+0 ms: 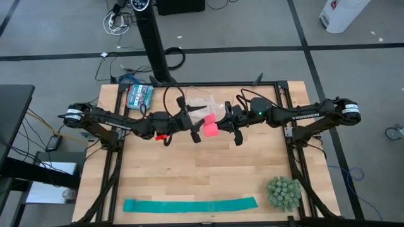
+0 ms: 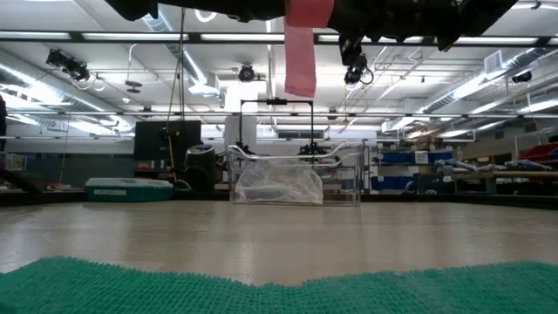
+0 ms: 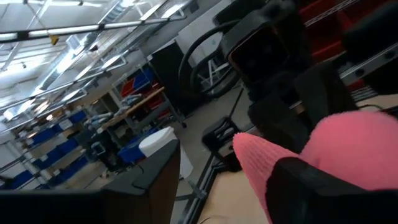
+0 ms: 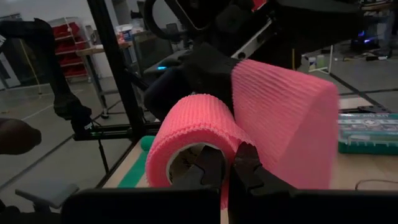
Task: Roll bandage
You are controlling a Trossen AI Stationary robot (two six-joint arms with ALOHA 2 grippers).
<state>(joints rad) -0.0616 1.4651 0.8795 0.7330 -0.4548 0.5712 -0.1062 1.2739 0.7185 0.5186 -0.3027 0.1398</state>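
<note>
We see first the room: a large hall with rows of ceiling lights, shelves with blue bins, and a grey floor with dark lines around the worktop (image 1: pixel 208 170). The worktop is a light wooden board inside a black frame. At its near edge lies a long teal strip (image 1: pixel 189 205), and beside it in the corner stands a spiky green ball (image 1: pixel 283 193). At the far edge we find a clear plastic bag (image 2: pixel 277 184) and a teal box (image 1: pixel 139 95).

Both arms meet above the far middle of the worktop. The bandage (image 4: pixel 249 127) is held up in the air between them, partly rolled, and its loose end hangs down well above the board. The right end effector (image 4: pixel 229 167) is clenched on a thin part of the bandage beside the roll. The left end effector (image 3: pixel 298 180) is touching the bandage, but its fingers are partly open.
</note>
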